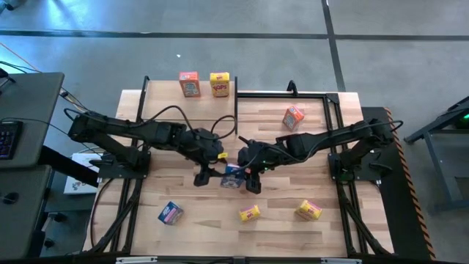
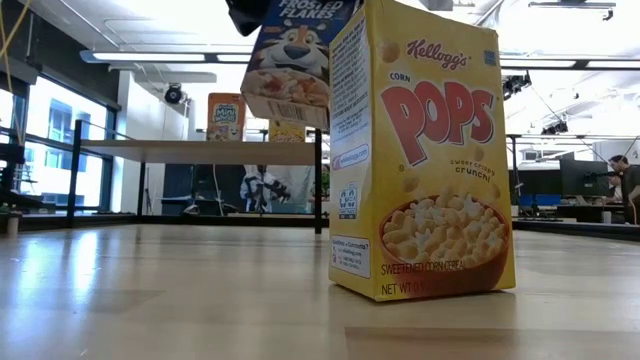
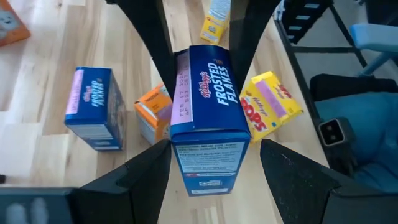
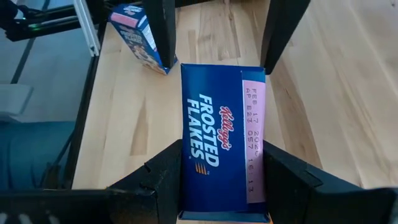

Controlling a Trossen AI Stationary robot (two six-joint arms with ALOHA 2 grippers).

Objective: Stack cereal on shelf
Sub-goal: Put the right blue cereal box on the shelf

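Observation:
A blue Frosted Flakes box [image 1: 233,176] hangs above the table's middle, between my two grippers. My right gripper [image 4: 222,186] is shut on its end nearer the right arm. My left gripper [image 3: 214,162] is open, with a finger on either side of the box's other end [image 3: 210,163]; I cannot tell if they touch it. The shelf [image 2: 200,150] stands at the far left, with an orange box [image 1: 189,84] and a yellow box [image 1: 219,83] on top. An orange box [image 1: 293,117], a blue box [image 1: 170,213] and two yellow boxes [image 1: 249,213] [image 1: 308,210] stand on the table. My right gripper pinches the blue box between its two fingers, on the two faces that flank the upturned narrow panel [image 4: 189,177], at the end nearer the right arm. The fingers come from the table's right and lie along the box. The box is lifted clear of the table and tilted [image 2: 295,60].
A Corn Pops box [image 2: 420,160] stands upright close to the low camera, at the table's near edge. Black frame rails [image 1: 333,110] run along the table's right side and far edge. Bare wood lies between the near boxes.

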